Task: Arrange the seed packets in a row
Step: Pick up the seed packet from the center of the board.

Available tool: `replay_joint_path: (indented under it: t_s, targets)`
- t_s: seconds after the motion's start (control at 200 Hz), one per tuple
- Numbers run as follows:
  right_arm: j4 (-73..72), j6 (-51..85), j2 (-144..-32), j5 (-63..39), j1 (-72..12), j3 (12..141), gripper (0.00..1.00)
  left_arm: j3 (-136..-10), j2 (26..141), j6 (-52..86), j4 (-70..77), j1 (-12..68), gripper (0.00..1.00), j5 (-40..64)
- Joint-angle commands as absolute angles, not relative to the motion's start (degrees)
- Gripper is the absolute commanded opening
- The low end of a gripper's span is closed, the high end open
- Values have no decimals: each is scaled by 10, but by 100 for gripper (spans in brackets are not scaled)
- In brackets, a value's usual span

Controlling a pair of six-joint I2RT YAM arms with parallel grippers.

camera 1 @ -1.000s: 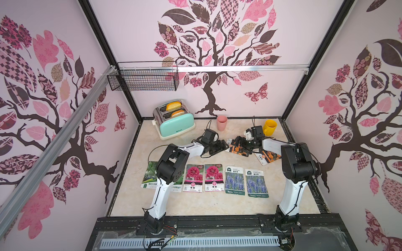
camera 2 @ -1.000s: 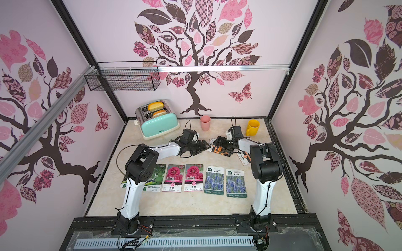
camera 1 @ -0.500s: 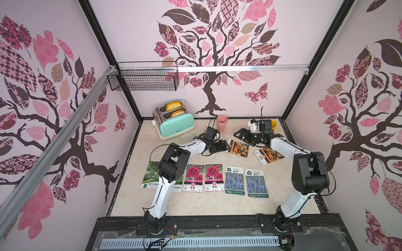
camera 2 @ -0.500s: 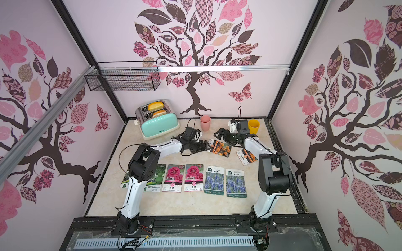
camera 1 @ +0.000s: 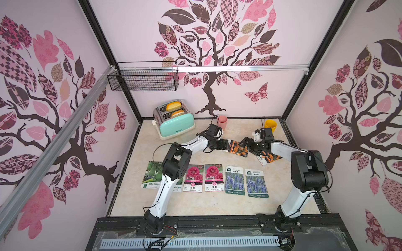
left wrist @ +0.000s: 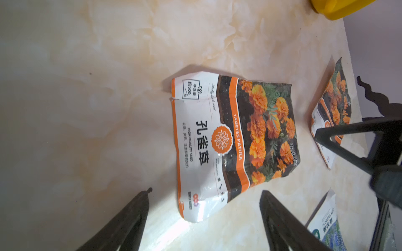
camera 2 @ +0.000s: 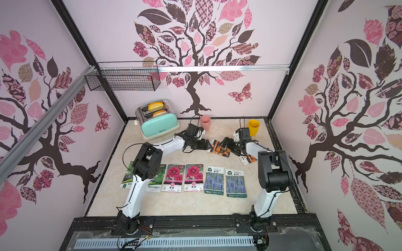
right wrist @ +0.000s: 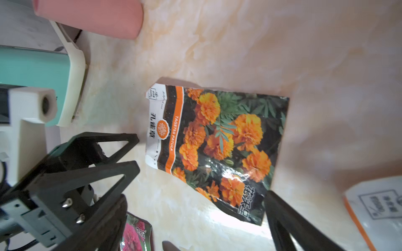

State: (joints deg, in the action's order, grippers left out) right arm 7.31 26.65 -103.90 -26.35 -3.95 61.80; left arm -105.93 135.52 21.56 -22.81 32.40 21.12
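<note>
- Top views: in both top views we count six flat, glossy, rectangular seed packets lying side by side in a row on the cream marbled table [camera 1: 195, 206]. They are two green gourd packets [camera 1: 152, 176] partly under the left arm, two pink-flower packets [camera 1: 193, 177] and two purple lavender packets [camera 1: 235, 181].
- Behind the row, a creased orange marigold packet [camera 1: 238, 148] lies askew between the black left gripper [camera 1: 225, 145] and the black right gripper [camera 1: 249, 145]. A second marigold packet [camera 1: 268, 157] lies partly under the right arm.
- Left wrist view: the left gripper [left wrist: 206, 191] stands wide apart with nothing in it. The marigold packet [left wrist: 235, 141] points its white label end into the gap between the fingers, and we cannot tell whether they touch it.
- Right wrist view: the right gripper [right wrist: 217, 217] gapes as wide as it goes, also empty, with one finger [right wrist: 289, 217] just beside the dark corner of the marigold packet [right wrist: 217, 147]. The left gripper [right wrist: 136, 152] has its tips just beside the label end, seemingly apart from it.
- We judge the step in hand to be the pick of the seventh packet, with the row three pairs along.
- The next move calls for one gripper to commit, slip a finger under the slightly raised label corner and pinch that thin edge while the other backs off.
- The packet then belongs just beside the lavender packets on the right arm's side, turned to match its neighbours.
</note>
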Motion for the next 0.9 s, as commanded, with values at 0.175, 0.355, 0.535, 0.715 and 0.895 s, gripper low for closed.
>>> replay_joint_path:
  t_s: [0.175,0.355,0.535,0.715,0.895]
  targets:
    - [54,287,-1079,-254,-40,603,99,-1108,1414,151,-315,333,83,212]
    - [26,306,-1095,-288,-40,600,99,-1145,1438,133,-344,340,83,227]
    - [-7,330,-1106,-321,-40,592,99,-1148,1450,140,-349,341,82,254]
    - [-26,341,-1111,-335,-40,585,99,-1139,1451,145,-344,342,66,266]
    - [-35,342,-1105,-342,-40,577,99,-1117,1439,162,-322,340,18,244]
